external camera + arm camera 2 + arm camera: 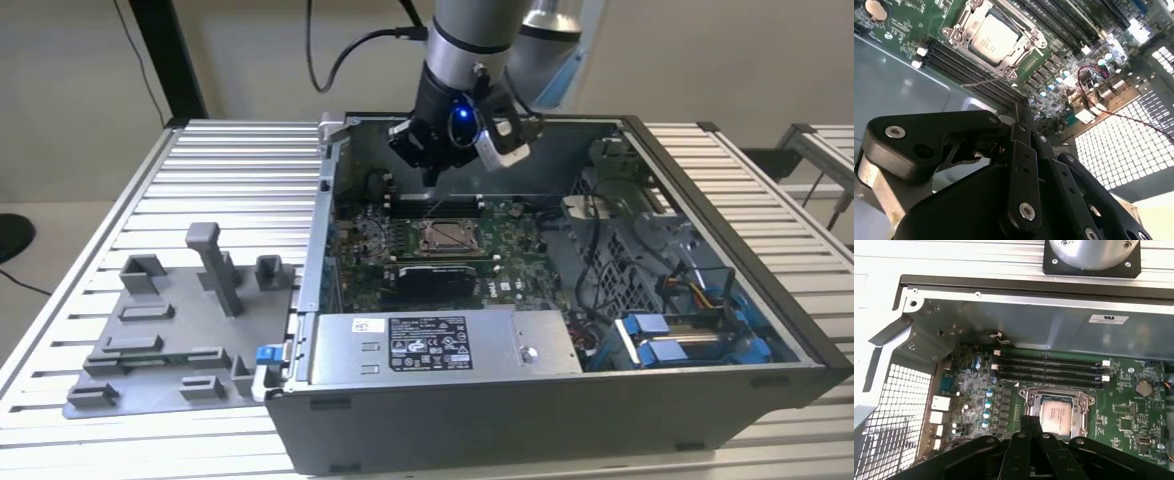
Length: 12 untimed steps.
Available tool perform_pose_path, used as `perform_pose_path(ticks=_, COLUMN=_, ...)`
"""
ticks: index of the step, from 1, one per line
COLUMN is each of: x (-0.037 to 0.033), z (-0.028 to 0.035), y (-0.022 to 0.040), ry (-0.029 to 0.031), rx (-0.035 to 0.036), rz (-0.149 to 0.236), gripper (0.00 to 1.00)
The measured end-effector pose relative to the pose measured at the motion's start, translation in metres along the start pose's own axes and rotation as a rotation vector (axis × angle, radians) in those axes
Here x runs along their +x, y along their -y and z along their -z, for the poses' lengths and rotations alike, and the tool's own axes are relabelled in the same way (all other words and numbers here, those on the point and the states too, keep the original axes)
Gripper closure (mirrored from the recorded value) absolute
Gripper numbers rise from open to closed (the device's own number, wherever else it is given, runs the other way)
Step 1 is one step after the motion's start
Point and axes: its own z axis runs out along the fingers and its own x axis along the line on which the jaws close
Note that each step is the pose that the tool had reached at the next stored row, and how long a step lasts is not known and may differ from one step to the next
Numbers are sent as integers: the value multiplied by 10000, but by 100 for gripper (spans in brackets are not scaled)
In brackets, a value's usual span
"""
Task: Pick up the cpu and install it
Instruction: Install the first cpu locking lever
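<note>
Since the cpu (1058,413) already lies flat in its socket (1058,415) on the board (1126,405), seated where it belongs, the gripper (430,180) hangs above it inside the case (561,400), fingers together and holding nothing.

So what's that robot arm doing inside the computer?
It's working on the open computer case. The cpu, a small silver square, already sits in its socket frame on the green motherboard. The gripper hangs above the board, close to the chip, with its fingers pressed together and nothing between them. A grey parts tray sits on the table beside the case.
</note>
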Motion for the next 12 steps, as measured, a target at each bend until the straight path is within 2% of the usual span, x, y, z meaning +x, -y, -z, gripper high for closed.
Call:
perform_pose_path(ticks=4, x=38, z=-92, y=-42, ry=56, rx=-7, rz=23, gripper=100)
perform_pose_path(ticks=8, x=80, z=-178, y=-65, ry=118, rx=-49, rz=65, gripper=100)
perform_pose_path(ticks=10, x=95, z=-215, y=-65, ry=127, rx=-98, rz=85, gripper=100)
perform_pose_path(ticks=12, x=105, z=-241, y=-60, ry=144, rx=-189, rz=109, gripper=100)
